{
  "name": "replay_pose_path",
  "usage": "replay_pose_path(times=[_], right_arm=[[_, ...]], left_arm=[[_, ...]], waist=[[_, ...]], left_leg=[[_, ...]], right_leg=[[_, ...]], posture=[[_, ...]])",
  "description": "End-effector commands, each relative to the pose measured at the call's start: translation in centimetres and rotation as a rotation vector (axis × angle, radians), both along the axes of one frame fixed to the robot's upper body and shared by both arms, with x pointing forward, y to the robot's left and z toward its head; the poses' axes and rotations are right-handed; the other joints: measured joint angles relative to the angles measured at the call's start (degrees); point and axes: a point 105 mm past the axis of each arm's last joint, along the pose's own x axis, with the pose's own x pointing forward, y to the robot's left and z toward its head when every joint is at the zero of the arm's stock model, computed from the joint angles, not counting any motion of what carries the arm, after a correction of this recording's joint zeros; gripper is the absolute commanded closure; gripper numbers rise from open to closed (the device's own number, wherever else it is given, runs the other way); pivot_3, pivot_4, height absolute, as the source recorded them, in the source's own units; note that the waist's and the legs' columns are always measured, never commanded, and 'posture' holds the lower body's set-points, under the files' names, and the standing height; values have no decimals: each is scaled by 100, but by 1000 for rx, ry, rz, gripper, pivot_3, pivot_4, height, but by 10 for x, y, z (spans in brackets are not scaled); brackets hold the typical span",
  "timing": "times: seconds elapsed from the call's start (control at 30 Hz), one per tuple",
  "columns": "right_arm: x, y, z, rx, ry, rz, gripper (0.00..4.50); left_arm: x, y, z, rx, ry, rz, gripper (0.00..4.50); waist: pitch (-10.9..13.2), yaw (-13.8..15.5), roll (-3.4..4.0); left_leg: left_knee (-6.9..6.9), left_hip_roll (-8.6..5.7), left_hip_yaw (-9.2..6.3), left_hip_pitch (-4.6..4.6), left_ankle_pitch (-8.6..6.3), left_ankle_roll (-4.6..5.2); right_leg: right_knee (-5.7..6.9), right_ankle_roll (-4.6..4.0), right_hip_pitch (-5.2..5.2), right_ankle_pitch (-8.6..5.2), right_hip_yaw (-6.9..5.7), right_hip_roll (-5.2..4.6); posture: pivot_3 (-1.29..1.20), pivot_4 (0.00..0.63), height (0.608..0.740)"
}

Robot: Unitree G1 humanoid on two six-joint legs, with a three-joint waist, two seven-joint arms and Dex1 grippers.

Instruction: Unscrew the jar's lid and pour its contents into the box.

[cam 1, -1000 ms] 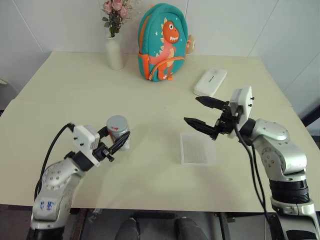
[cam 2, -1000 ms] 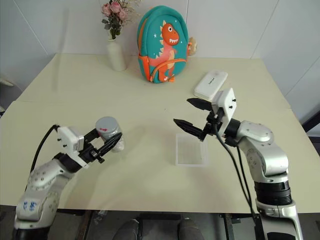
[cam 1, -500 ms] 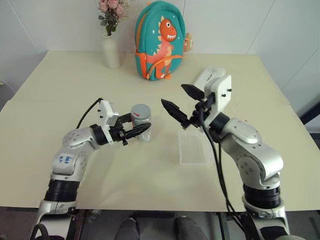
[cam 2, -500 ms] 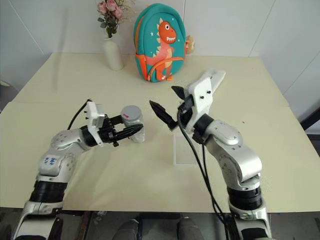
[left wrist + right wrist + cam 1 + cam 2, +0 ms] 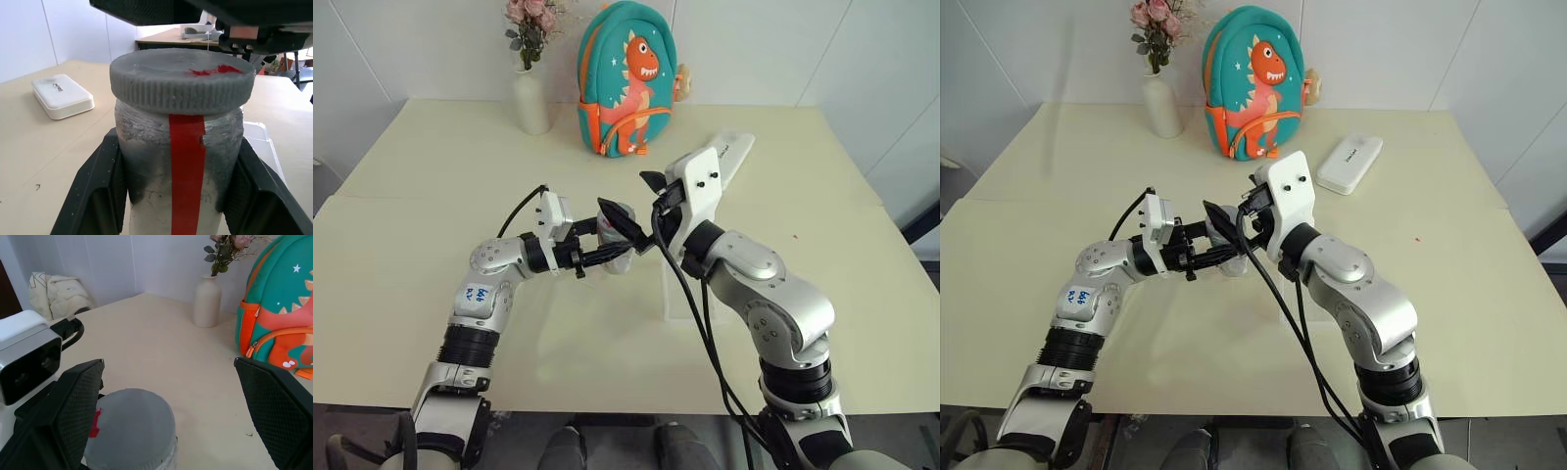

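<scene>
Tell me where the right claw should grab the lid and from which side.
Grip the lid by its ribbed rim, coming down from above. The left claw clamps the jar body upright below, so only the top is free, and the right claw hangs open around it.

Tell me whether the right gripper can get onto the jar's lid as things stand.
Probably yes. The right gripper is open, one finger on each side of the lid and nothing between them. The left gripper clamps the jar by its body below the lid, leaving the lid's edge free.
</scene>
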Motion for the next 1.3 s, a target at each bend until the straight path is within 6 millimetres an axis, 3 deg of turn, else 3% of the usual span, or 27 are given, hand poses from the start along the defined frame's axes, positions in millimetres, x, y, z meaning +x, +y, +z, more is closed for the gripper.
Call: replay_pose_path(times=[0.03, 0.33, 0.87, 0.97, 1.1, 1.3], right_arm=[[-11, 7, 10, 1, -51, 32, 0], [-9, 10, -3, -52, -43, 32, 0], [-6, 12, -9, -54, -42, 20, 0], [-7, 13, -7, -48, -52, 25, 580], [-11, 15, -6, -34, -49, 62, 1931], [-31, 23, -4, -3, -49, 229, 1933]], left_arm=[[-1, -4, 9, -2, -34, -20, 2454], [0, -7, 12, -11, -12, -31, 2454], [-1, -7, 14, -1, -25, -48, 2454], [-1, -7, 13, 2, -26, -47, 2454], [-2, -7, 12, 4, -27, -49, 2454], [-8, -8, 14, -6, -39, -76, 2454]], waist=[[0, -2, 0], [0, 6, 0], [0, 3, 0], [0, 2, 0], [0, 3, 0], [0, 3, 0]], left_leg=[[0, 0, 0, 0, 0, 0], [0, 0, 0, 0, 0, 0], [-1, 0, -2, 0, 0, 0], [-1, 0, -2, 0, 0, 0], [-2, 0, -2, 0, 0, 0], [-2, 0, -2, 0, 0, 0]], right_leg=[[0, 0, 0, 0, 0, 0], [-1, 0, 0, 0, 0, 0], [-1, 0, 0, 0, -1, 0], [-2, 0, 0, 0, -1, 0], [-2, 0, 0, 0, -1, 0], [-3, 0, 0, 0, -2, 0]], posture=[[0, 150, 740], [0, 150, 740], [0, 150, 740], [0, 150, 740], [0, 150, 740], [0, 150, 740]])
